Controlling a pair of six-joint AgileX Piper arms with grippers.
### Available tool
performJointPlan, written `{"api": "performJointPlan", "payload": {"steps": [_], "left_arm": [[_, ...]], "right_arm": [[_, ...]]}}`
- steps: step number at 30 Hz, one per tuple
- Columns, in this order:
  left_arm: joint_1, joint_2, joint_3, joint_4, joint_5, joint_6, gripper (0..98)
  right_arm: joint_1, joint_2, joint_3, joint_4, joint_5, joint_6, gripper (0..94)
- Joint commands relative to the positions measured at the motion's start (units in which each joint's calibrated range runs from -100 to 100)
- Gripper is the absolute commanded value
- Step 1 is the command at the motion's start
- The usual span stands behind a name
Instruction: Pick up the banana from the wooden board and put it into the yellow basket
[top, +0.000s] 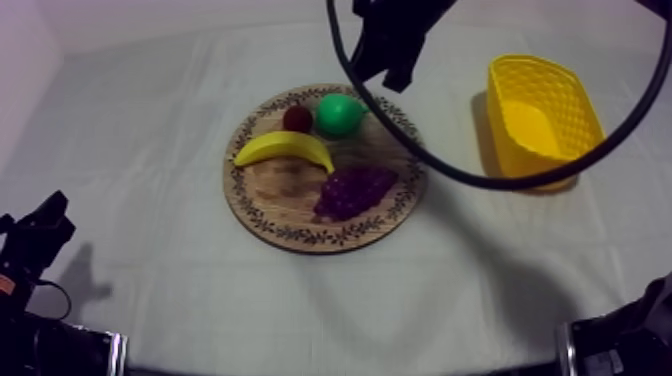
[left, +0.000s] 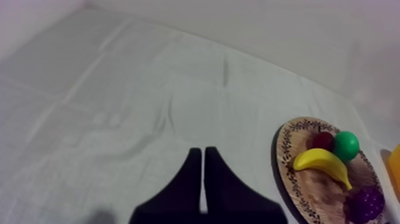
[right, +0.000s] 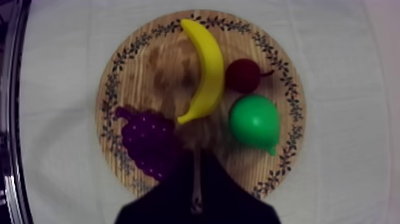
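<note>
The yellow banana (top: 285, 150) lies on the left part of the round wooden board (top: 280, 195), in front of a small red fruit (top: 297, 119). My right gripper (top: 388, 68) hangs high over the board's far rim, above the green pear (top: 340, 115). In the right wrist view its fingers lie together as a narrow wedge, shut (right: 196, 156), over the board (right: 155, 71), with the banana (right: 205, 68) just beyond the tips. My left gripper (top: 35, 235) rests low at the table's left side, shut (left: 203, 156), well away from the banana (left: 324, 164). The yellow basket (top: 570, 110) stands at the right.
A bunch of purple grapes (top: 355, 190) lies on the board's right front, beside the banana's tip. The red fruit (right: 243, 75) and the pear (right: 256, 121) sit close to the banana. Bare cloth separates the board from the basket.
</note>
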Motion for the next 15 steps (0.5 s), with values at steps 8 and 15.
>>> {"api": "performJointPlan", "payload": {"steps": [8,15], "left_arm": [[0.0,0.0,0.0,-0.01,0.0,0.0,0.1],[0.0,0.0,0.0,-0.01,0.0,0.0,0.1]], "right_arm": [[-0.8,3.5,-2.6,0.2,2.6,-0.2,56.7],[-2.9,6.0,-7.1,1.4,3.9,-2.4,79.3]]}}
